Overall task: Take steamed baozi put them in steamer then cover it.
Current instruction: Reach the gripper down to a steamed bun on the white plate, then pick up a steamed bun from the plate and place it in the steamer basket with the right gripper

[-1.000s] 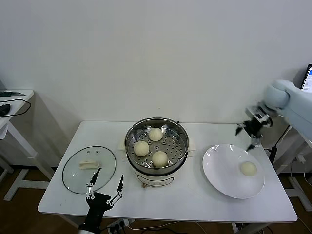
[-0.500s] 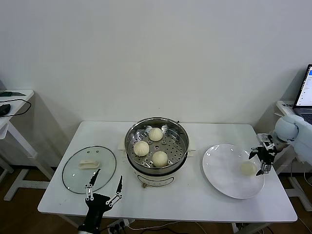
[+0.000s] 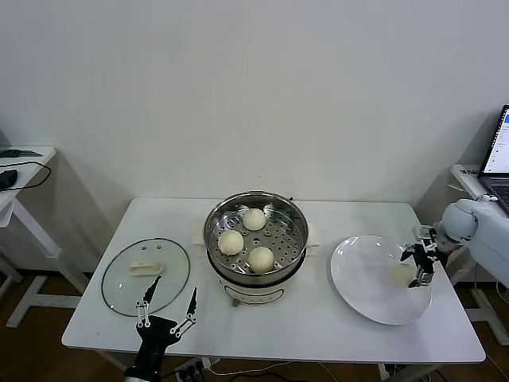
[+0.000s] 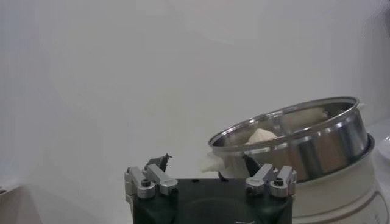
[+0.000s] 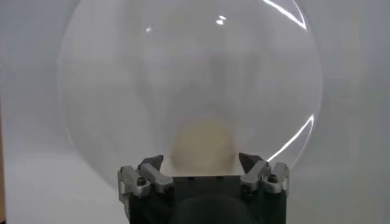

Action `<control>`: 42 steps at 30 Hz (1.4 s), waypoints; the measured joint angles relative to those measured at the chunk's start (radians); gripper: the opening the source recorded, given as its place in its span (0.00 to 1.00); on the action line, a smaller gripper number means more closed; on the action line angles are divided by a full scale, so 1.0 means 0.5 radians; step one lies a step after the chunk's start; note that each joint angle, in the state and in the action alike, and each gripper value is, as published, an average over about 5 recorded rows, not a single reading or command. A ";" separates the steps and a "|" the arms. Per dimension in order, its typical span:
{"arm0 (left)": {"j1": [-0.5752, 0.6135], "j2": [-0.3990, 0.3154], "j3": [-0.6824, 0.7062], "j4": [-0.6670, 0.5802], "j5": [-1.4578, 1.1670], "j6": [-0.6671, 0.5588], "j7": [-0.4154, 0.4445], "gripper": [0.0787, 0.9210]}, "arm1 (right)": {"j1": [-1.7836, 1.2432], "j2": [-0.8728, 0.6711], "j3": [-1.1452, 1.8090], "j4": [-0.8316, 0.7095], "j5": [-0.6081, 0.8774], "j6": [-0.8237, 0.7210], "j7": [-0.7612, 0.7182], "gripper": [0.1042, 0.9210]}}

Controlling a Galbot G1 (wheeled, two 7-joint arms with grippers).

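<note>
Steamer (image 3: 256, 239) mid-desk (image 3: 318, 326), cover (image 3: 145, 276) to its left, plate (image 3: 374, 290) to its right.
Three baozi (image 3: 231, 242) sit in the steamer; a fourth baozi (image 5: 203, 145) lies on the plate, between the right pincer's (image 3: 420, 262) fingers.

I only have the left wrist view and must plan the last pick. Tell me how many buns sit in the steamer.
Observer: Three baozi lie on the tray of the steamer.
Operator: Report the fourth.
Observer: It sits on the white plate, between the open fingers of the right gripper, as the right wrist view shows.
Operator: Give me the cover's place.
Observer: The cover lies flat on the table, just beyond the open left gripper.
</note>
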 measured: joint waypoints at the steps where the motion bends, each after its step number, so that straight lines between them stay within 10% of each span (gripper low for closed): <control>1: 0.000 0.000 0.000 0.001 0.000 0.000 0.000 0.88 | -0.004 0.005 0.001 -0.002 -0.002 -0.002 0.004 0.86; 19: -0.016 0.012 0.023 0.003 -0.002 0.002 -0.001 0.88 | 0.318 0.080 -0.086 0.139 -0.045 0.000 -0.248 0.67; 42: -0.027 0.027 0.035 -0.004 -0.002 -0.003 -0.003 0.88 | 1.295 0.973 -0.859 0.400 0.803 -0.325 -0.366 0.66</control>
